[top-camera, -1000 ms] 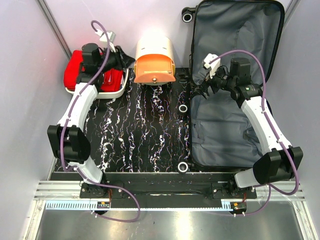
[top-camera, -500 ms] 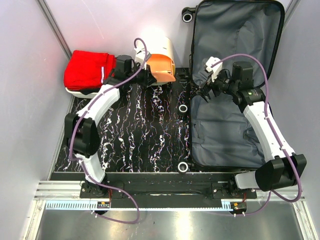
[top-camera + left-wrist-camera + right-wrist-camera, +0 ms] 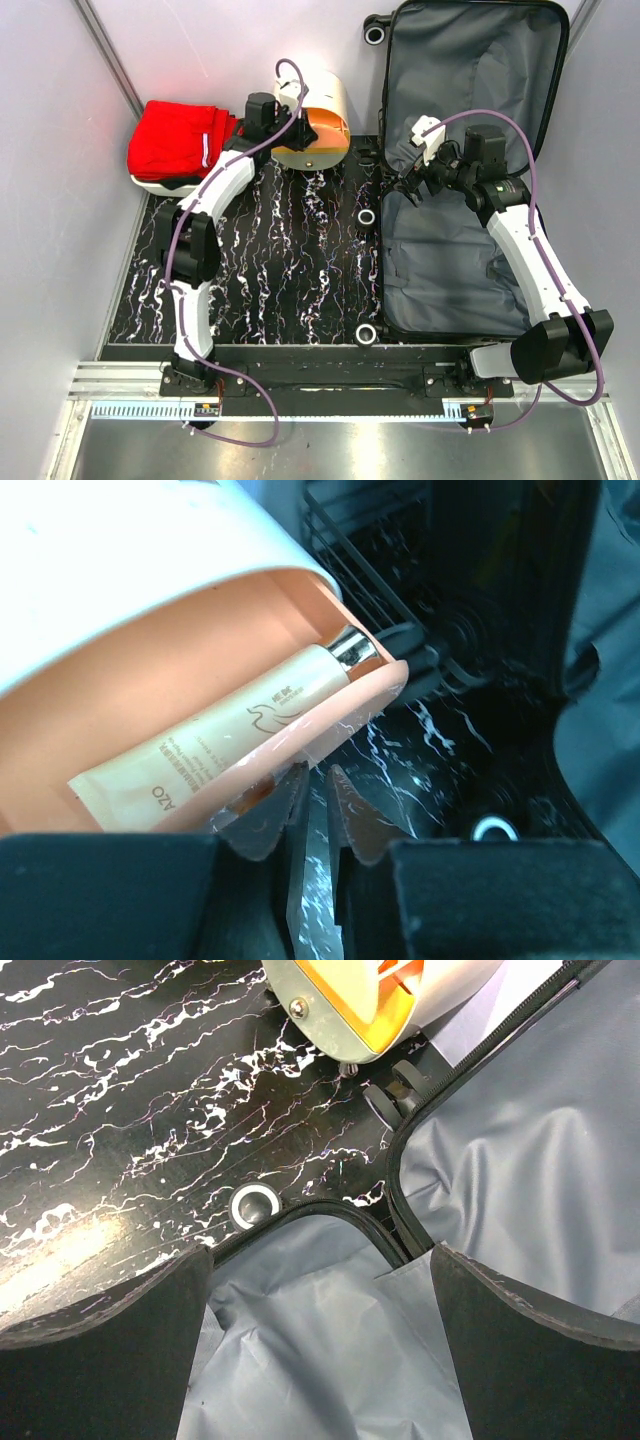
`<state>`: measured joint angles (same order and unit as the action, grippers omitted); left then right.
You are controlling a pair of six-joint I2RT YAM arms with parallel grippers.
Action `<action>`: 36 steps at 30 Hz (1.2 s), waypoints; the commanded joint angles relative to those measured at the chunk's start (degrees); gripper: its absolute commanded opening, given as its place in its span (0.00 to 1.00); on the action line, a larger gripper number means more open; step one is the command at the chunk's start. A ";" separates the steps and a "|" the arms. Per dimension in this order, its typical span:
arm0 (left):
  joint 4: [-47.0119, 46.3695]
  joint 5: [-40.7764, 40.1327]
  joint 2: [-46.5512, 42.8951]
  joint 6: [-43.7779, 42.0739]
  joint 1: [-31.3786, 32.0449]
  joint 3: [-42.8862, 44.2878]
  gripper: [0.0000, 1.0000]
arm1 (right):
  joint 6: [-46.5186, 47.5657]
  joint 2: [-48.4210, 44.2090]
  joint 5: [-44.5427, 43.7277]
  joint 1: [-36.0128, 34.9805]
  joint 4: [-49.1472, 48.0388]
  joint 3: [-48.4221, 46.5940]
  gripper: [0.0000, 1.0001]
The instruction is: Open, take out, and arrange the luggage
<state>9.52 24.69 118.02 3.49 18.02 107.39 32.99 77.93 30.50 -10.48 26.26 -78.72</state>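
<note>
Luggage (image 3: 455, 265) open at right, visible lining bare; cloth (image 3: 175, 135) and box (image 3: 325, 100) sit outside it. Left gripper (image 3: 312, 780) pressed near-together at the box lip, right gripper (image 3: 320, 1290) spread over the lining. Arranging probably remains.

Left arm (image 3: 215, 190) stretched forward, left tool (image 3: 318, 810) jaws nearly together, right arm (image 3: 530, 250) bent, right tool (image 3: 320, 1340) spread wide

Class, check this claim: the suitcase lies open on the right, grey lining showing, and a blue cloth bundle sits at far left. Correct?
No. The cloth bundle is red, not blue; the top external view shows it. The suitcase does lie open on the right, lining showing.
</note>
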 commanded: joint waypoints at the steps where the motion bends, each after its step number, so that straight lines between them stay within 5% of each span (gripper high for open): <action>1: -4.94 -4.12 4.58 0.99 -2.11 7.38 0.18 | -0.91 -0.94 -1.93 0.02 -1.12 -0.91 1.00; 10: -14.52 -2.99 12.05 5.65 -5.71 12.84 0.29 | -1.88 1.26 -3.43 0.02 -1.12 -1.96 1.00; 19: -18.57 1.06 10.05 5.75 -6.24 9.60 0.39 | -7.32 1.70 -8.79 0.20 -6.04 -0.39 1.00; 23: -19.28 3.08 4.34 3.11 -6.24 3.37 0.59 | -10.57 2.22 -9.32 0.72 -8.59 -0.21 1.00; 26: -16.73 3.70 -0.41 0.91 -6.24 0.55 0.78 | -13.90 3.89 -9.23 0.81 -9.21 -1.26 1.00; 27: -14.29 3.88 -2.94 -0.48 -6.24 0.19 0.99 | -14.96 4.50 -9.93 0.81 -9.56 -2.05 1.00; 36: 16.11 -3.50 -14.91 -6.21 -7.03 4.31 0.99 | -24.64 5.47 -11.52 2.92 -19.67 0.76 1.00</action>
<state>11.81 26.26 111.11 0.97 11.86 107.22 14.09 84.18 19.46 -8.84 14.20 -78.06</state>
